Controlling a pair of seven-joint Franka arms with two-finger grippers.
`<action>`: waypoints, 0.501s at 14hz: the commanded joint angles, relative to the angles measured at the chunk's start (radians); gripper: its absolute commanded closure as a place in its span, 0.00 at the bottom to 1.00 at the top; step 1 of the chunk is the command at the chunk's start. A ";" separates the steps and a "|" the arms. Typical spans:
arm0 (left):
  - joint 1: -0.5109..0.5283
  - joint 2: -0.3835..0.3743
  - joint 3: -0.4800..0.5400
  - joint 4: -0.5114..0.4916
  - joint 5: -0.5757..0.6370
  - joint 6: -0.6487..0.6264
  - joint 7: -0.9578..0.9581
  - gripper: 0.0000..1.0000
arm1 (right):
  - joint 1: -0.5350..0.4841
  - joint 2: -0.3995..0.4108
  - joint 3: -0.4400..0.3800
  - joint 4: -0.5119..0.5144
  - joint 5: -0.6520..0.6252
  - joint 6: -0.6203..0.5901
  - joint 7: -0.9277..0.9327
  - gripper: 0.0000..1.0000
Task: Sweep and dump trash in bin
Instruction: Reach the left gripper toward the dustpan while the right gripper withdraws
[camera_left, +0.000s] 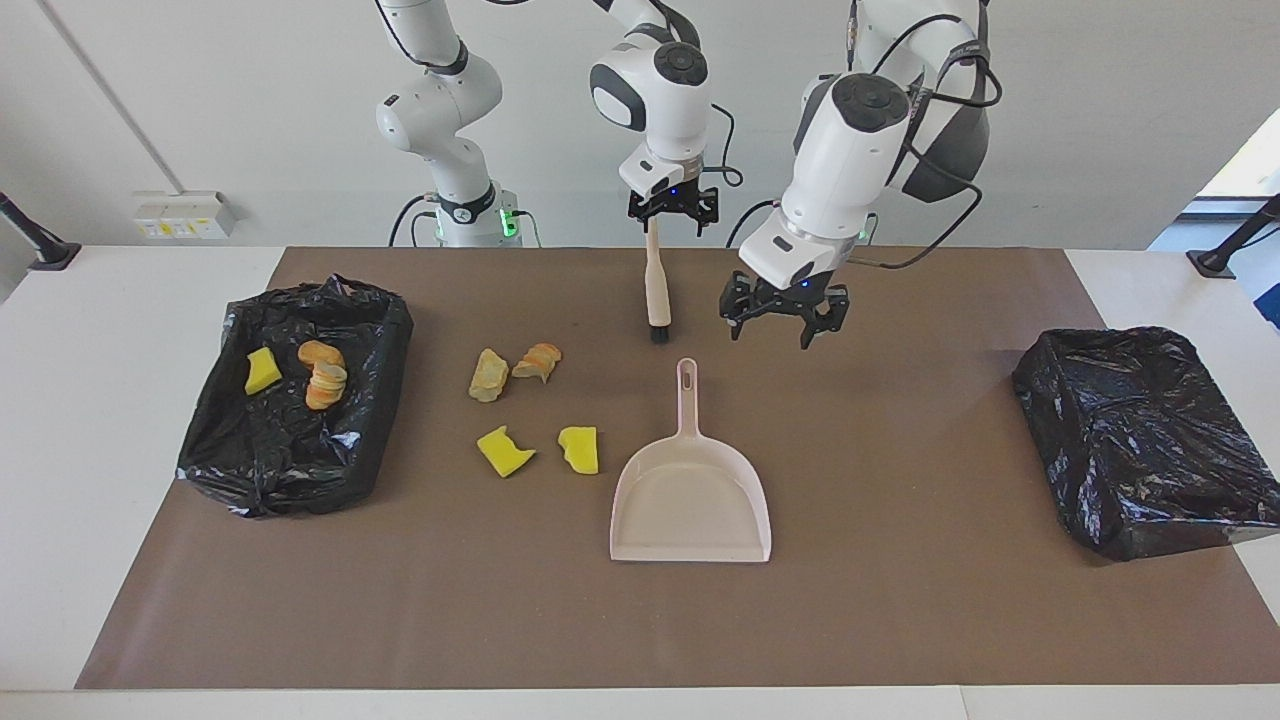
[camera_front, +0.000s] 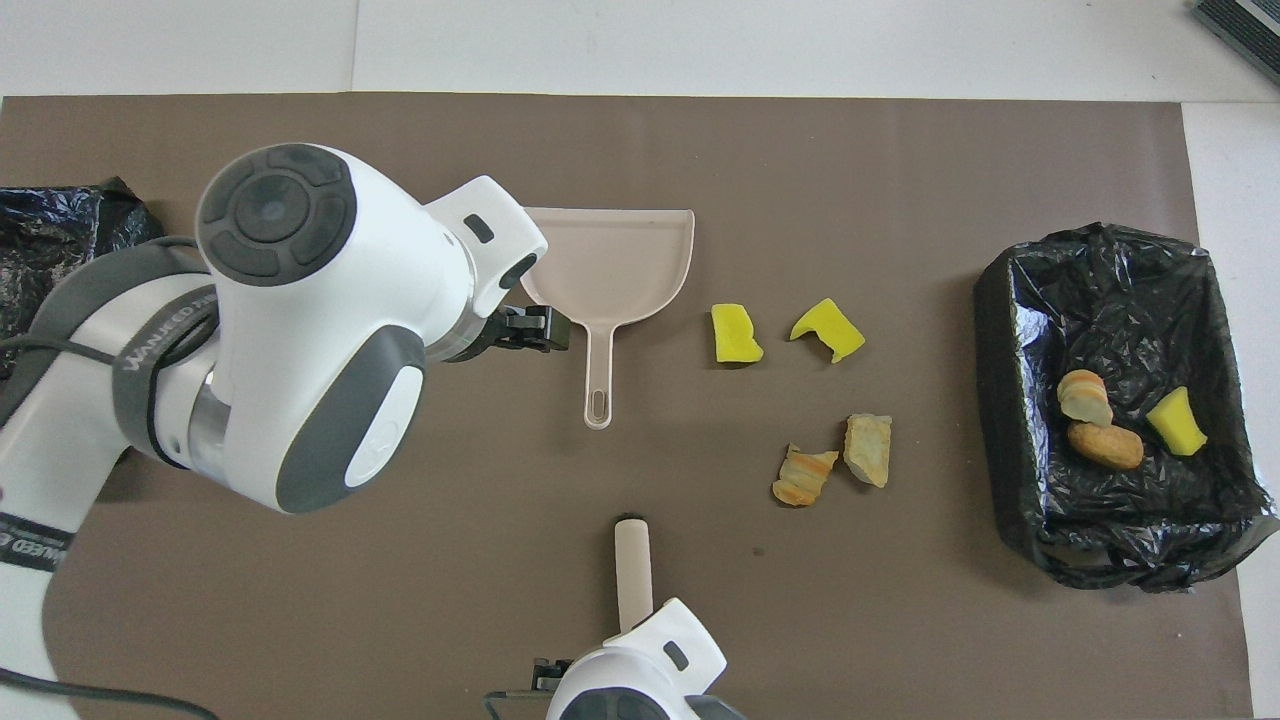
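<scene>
— Overhead view: what's lost?
— The left arm's bulk covers one corner of the dustpan (camera_front: 620, 260) and part of the second bin (camera_front: 55, 225) at its end of the table. The right gripper is tucked under its own wrist at the bottom edge; only the brush handle (camera_front: 632, 570) pokes out.
— And facing?
— There the right gripper (camera_left: 668, 218) is open above the brush (camera_left: 656, 290), which lies flat on the mat. The left gripper (camera_left: 770, 338) hovers beside the dustpan's handle, fingers apart, holding nothing.
— The trash (camera_left: 505, 450)?
— Four chunks lie on the mat beside the dustpan, toward the right arm's end. Three more sit in the black-lined bin (camera_left: 290, 470) at that end.
</scene>
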 joint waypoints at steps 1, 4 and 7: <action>-0.057 0.042 0.014 -0.012 0.020 0.042 -0.062 0.00 | 0.010 -0.052 0.002 -0.076 0.017 0.048 0.037 0.00; -0.066 0.065 0.014 -0.040 0.018 0.102 -0.063 0.00 | 0.053 -0.039 0.002 -0.142 0.018 0.130 0.068 0.00; -0.086 0.094 0.014 -0.066 0.018 0.139 -0.065 0.00 | 0.065 0.024 0.002 -0.153 0.017 0.184 0.070 0.00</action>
